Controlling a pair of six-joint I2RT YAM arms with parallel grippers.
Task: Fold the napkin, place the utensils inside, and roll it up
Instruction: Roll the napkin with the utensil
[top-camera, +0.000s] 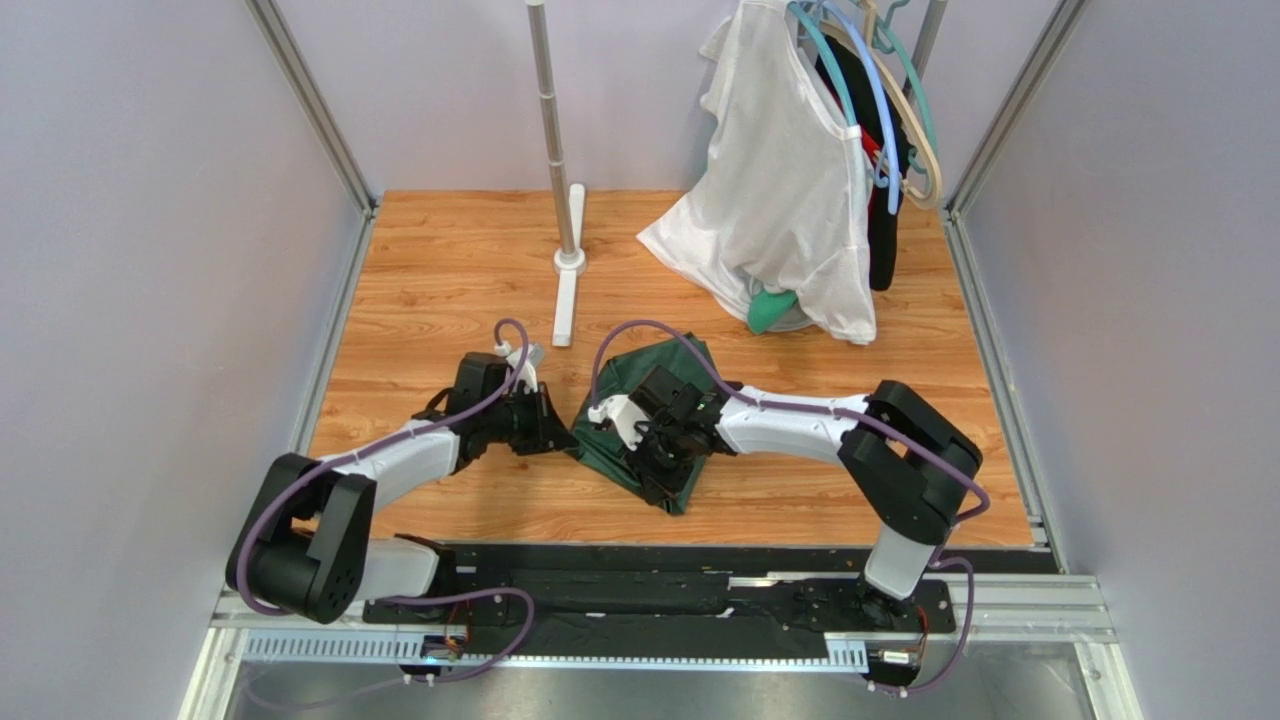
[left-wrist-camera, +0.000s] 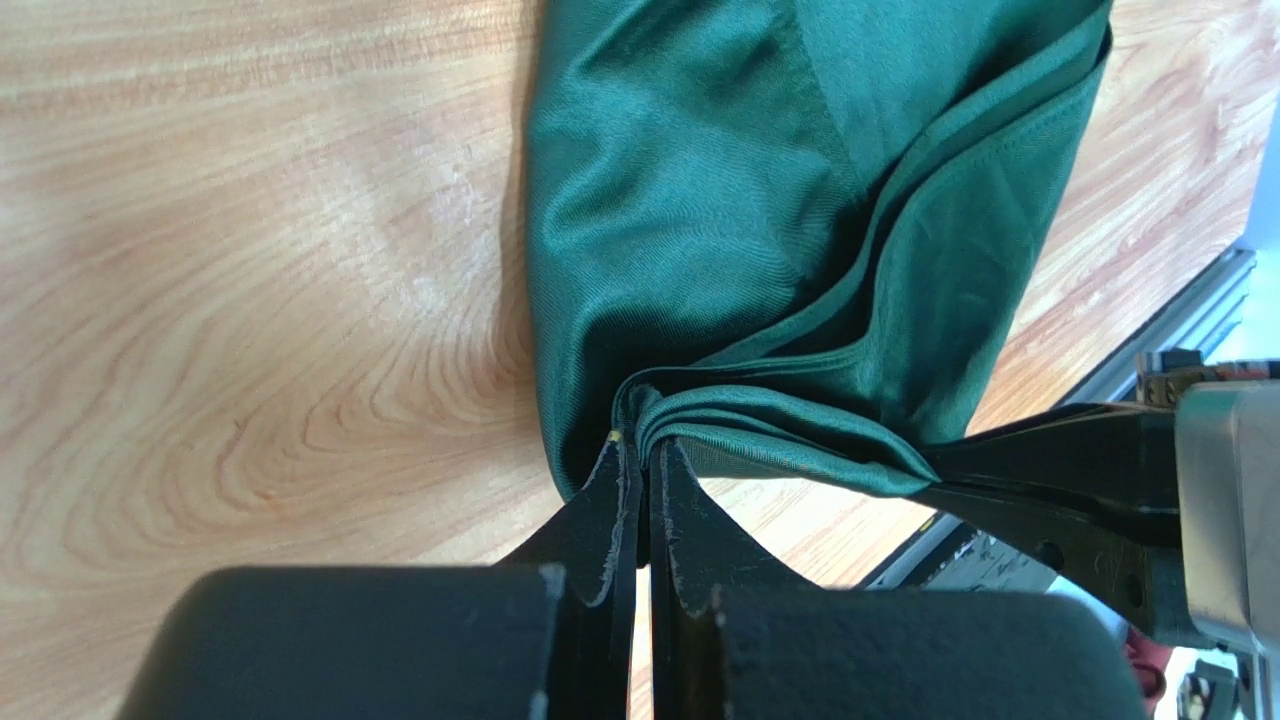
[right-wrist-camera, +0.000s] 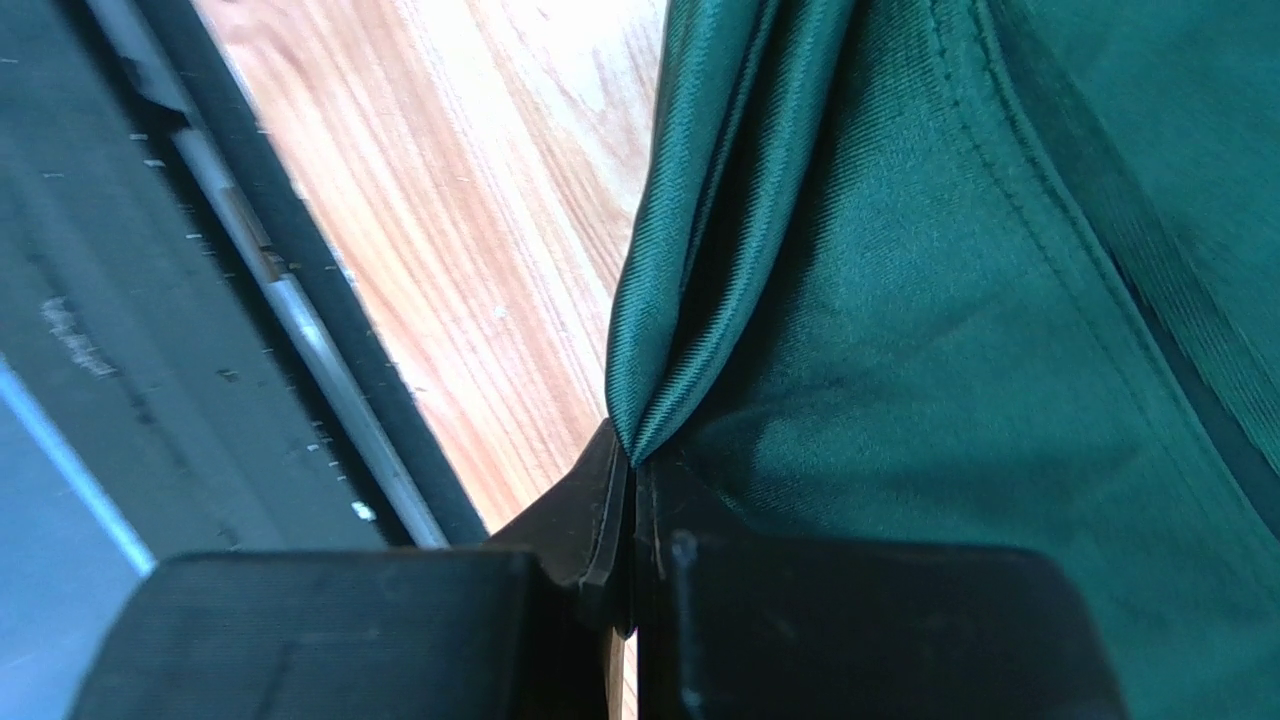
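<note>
The dark green napkin (top-camera: 649, 393) lies bunched and partly folded on the wooden table between the two arms. My left gripper (top-camera: 559, 437) is shut on the cloth's left edge; in the left wrist view its black fingertips (left-wrist-camera: 619, 473) pinch a gathered fold of napkin (left-wrist-camera: 721, 195). My right gripper (top-camera: 658, 450) is shut on the cloth's near edge, and in the right wrist view a pointed fold of napkin (right-wrist-camera: 932, 300) runs into its closed fingers (right-wrist-camera: 601, 495). The right gripper's black finger also shows at the right of the left wrist view. The utensils are out of view.
A white garment (top-camera: 784, 195) hangs from several hangers at the back right, with a brighter green garment (top-camera: 772, 311) under it. A white stand (top-camera: 567, 255) rises at the back centre. The black base rail (top-camera: 691, 578) borders the table's near edge. Grey walls enclose both sides.
</note>
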